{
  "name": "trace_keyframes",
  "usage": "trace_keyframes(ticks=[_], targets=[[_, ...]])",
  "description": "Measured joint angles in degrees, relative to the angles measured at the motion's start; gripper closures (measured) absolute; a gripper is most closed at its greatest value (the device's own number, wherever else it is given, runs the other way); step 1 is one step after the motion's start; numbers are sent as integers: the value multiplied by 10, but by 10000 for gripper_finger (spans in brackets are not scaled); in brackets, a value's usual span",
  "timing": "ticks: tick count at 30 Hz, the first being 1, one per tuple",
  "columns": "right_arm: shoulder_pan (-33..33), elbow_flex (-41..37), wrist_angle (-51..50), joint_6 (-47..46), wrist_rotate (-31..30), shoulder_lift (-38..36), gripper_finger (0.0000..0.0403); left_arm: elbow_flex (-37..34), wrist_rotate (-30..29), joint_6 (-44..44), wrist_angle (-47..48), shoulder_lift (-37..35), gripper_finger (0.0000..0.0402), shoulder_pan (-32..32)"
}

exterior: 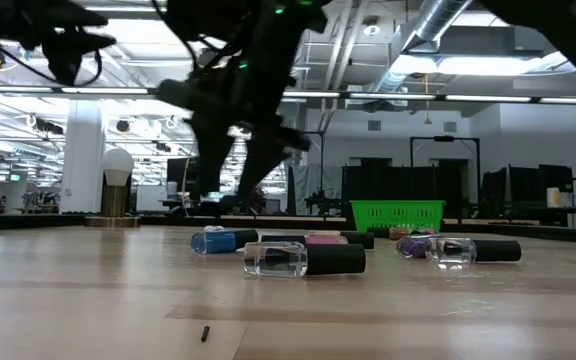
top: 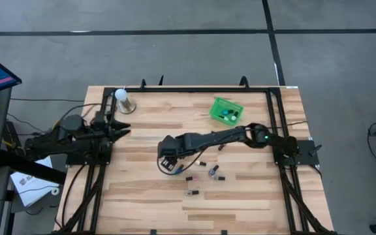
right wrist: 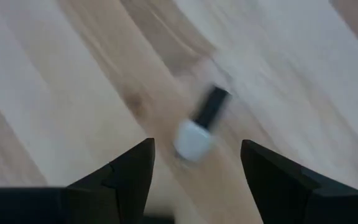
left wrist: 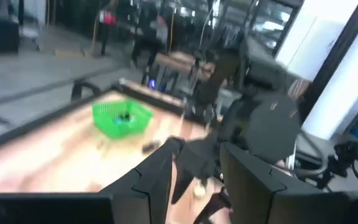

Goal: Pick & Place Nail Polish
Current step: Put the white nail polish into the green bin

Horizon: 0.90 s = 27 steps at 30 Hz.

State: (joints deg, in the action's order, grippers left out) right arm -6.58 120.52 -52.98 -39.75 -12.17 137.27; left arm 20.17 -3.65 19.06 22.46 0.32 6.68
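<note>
Overhead, a wooden desk (top: 240, 196) carries a green basket (top: 226, 110) near its far edge, with a few bottles already inside. A white ball-topped stand (top: 123, 100) sits at the far left corner. Several nail polish bottles (top: 201, 175) lie scattered near the desk's middle. The right arm reaches across the desk, and its gripper (top: 168, 161) hangs above the leftmost of the loose bottles, likely lining up for a pick. The left gripper (top: 120, 126) moves at the left edge near the stand.

From desk height, the bottles lie on their sides: a clear one with a dark cap (exterior: 304, 260) in front, a blue one (exterior: 214, 241) behind it, and a purple one (exterior: 416, 245) to the right. The basket (exterior: 396, 215) stands well behind them.

Through the left wrist camera, the left jaws stand partly apart and hold nothing; the basket (left wrist: 121, 118) shows farther off.

Through the right wrist camera, the right jaws stand wide open and empty, and a pale bottle with a dark cap (right wrist: 200, 126) lies on the desk between and beyond the two fingers (right wrist: 120, 174). That placement suggests the bottle is the chosen target.
</note>
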Motion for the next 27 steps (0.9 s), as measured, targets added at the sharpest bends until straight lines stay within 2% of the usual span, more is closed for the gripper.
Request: trace_keyframes(ticks=[5, 15, 22, 24, 27], targets=[[-2, 34, -5, -21, 1, 28, 172, -61, 29, 50, -10, -3, 270, 0], [7, 37, -12, -62, -15, 26, 172, -145, 71, 57, -55, -3, 270, 0], [5, 37, -28, -99, -14, 25, 172, -153, 76, 19, -96, 0, 270, -1], [2, 37, -33, -110, -13, 26, 172, -159, 75, 14, -123, -1, 270, -1], [1, 37, -41, -125, -13, 26, 172, -195, 70, 11, -233, -3, 270, -1]])
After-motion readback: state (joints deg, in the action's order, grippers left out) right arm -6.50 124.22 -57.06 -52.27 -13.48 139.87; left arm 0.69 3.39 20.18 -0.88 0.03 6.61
